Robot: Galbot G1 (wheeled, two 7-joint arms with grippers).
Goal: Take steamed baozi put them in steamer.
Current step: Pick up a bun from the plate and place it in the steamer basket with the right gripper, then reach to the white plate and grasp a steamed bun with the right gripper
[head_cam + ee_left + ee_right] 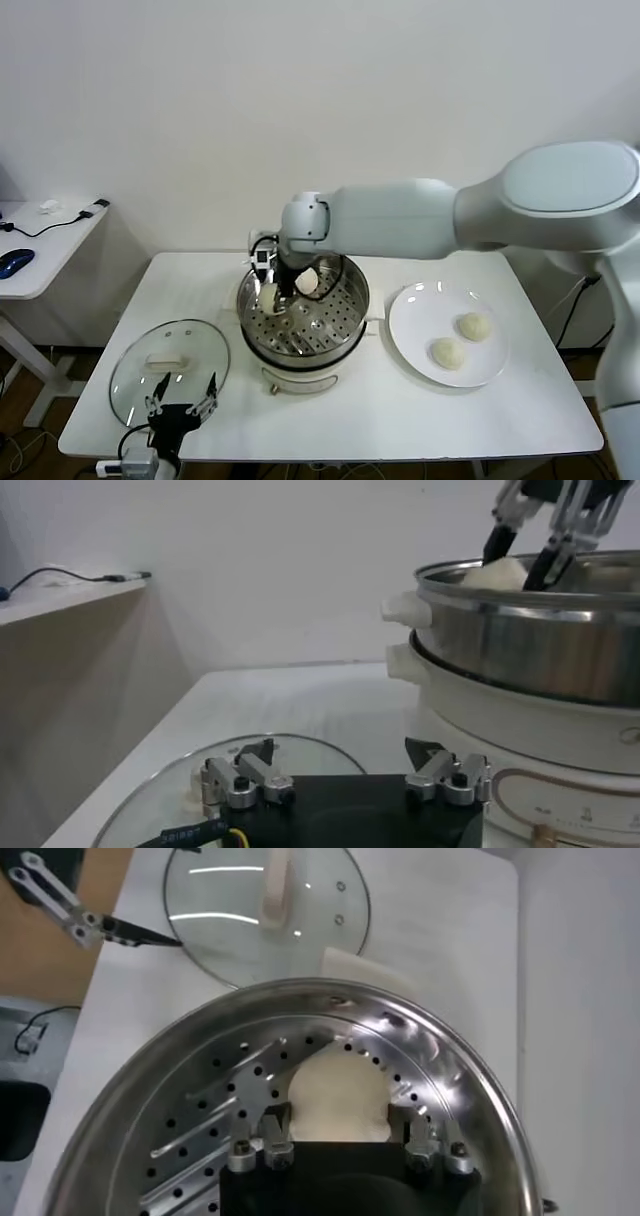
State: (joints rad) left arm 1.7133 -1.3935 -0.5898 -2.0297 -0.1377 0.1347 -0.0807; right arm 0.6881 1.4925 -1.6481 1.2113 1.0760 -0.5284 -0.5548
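Nearest you, at the front left corner of the table (330, 420), your left gripper (182, 398) hangs idle with its fingers (245, 780) spread wide over the near edge of the glass lid (168, 368), which lies flat beside the steamer (345, 315).

Your right arm reaches across from the right, and your right gripper (340, 1131) is down inside the steel basket at its left side. Its fingers (275, 1133) are closed on one baozi (338, 1093), which is held up off the perforated floor, its top showing above the rim.

A second baozi (308, 281) lies in the basket toward the back, just beside the gripper. Two more baozi (473, 326) (447, 352) wait on the white plate (415, 315) to the right of the steamer, near each other but apart.
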